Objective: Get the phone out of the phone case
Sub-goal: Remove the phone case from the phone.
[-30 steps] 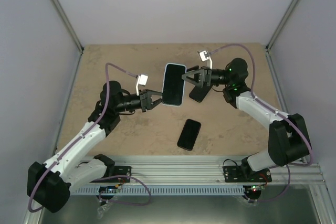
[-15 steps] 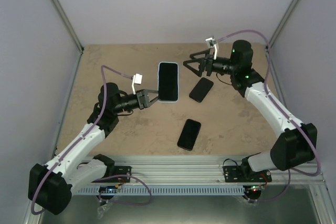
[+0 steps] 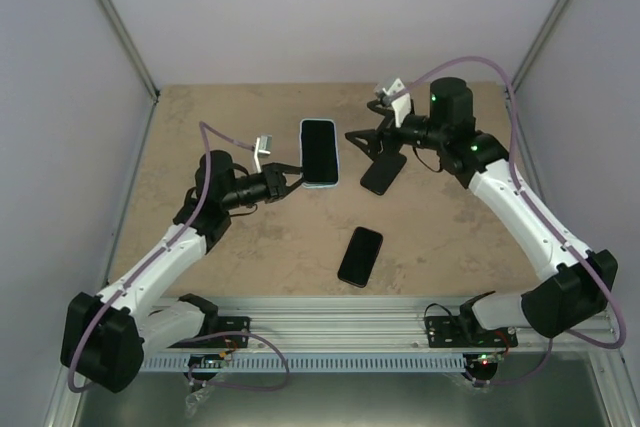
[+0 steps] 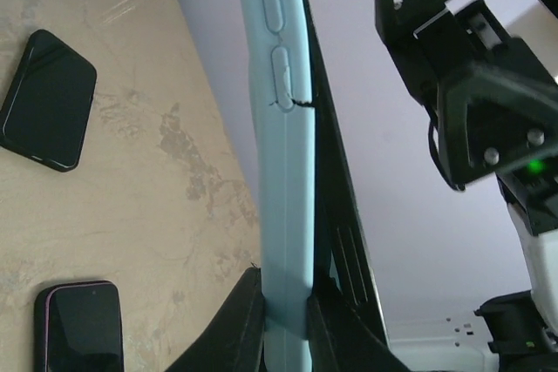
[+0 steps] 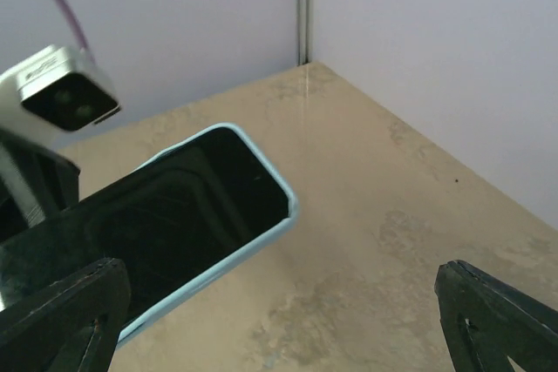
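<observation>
Your left gripper (image 3: 288, 173) is clamped on the near end of the pale blue phone case (image 4: 279, 172), held above the table (image 3: 450, 237); the phone (image 3: 318, 152) sits inside the case, not yet out; your right gripper (image 3: 358, 144) hangs just right of the case, jaws spread wide and empty; the whole extraction remains.

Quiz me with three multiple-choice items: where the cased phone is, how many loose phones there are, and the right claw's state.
1. The cased phone is: A) held up by the left claw; B) lying flat; C) against the back wall.
2. Loose phones on the table: A) one; B) two; C) four.
3. The right claw is: A) shut on the cased phone; B) shut, empty; C) open, empty.
Answers: 1 A, its fingers clamp one end; 2 B, two lie flat; 3 C, fingers spread, gripping nothing.
</observation>
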Tool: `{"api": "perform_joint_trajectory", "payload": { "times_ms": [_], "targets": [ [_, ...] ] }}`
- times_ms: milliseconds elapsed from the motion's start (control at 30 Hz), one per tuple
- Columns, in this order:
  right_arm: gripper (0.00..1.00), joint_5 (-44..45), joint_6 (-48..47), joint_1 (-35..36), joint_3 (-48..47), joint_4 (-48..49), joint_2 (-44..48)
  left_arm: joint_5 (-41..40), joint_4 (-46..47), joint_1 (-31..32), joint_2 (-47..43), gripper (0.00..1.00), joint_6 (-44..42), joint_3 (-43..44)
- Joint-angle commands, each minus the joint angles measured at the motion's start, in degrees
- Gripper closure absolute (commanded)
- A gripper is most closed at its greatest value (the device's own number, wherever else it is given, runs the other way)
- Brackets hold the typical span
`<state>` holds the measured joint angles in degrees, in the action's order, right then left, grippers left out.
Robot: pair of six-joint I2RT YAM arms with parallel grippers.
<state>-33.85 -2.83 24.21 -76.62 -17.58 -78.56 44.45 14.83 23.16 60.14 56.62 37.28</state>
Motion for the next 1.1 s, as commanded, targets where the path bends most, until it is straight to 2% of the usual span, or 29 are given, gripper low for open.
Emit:
{"api": "perform_joint_trajectory", "payload": {
  "times_ms": [0, 100, 333, 500, 667, 1067],
  "targets": [
    [0.02, 3.8, -10.3, 2.5, -1.8, -4.6, 2.0, -0.5, 4.2, -0.8, 0.8, 1.00, 4.1, 3.0],
    [0.03, 4.1, -14.9, 5.2, -2.5, -6.5, 2.1, -1.5, 3.7, -1.3, 2.1, 1.00, 6.4, 2.9],
    [0.12, 15.4, -24.2, 14.3, -1.9, -7.1, 1.4, -2.3, 4.8, -2.1, 4.3, 1.00, 12.3, 2.7],
    [0.29, 25.0, -29.1, 20.0, -0.4, -5.4, 0.3, -2.0, 6.0, -2.2, 5.1, 1.00, 13.8, 2.5],
    [0.44, 30.8, -31.2, 24.1, 0.7, -3.7, -1.1, -2.0, 6.1, -2.2, 5.3, 1.00, 14.5, 2.1],
    [0.49, 35.3, -34.7, 29.2, 2.2, -3.0, -2.7, -2.2, 7.0, -2.5, 5.3, 1.00, 15.1, 1.6]
  ]
}}
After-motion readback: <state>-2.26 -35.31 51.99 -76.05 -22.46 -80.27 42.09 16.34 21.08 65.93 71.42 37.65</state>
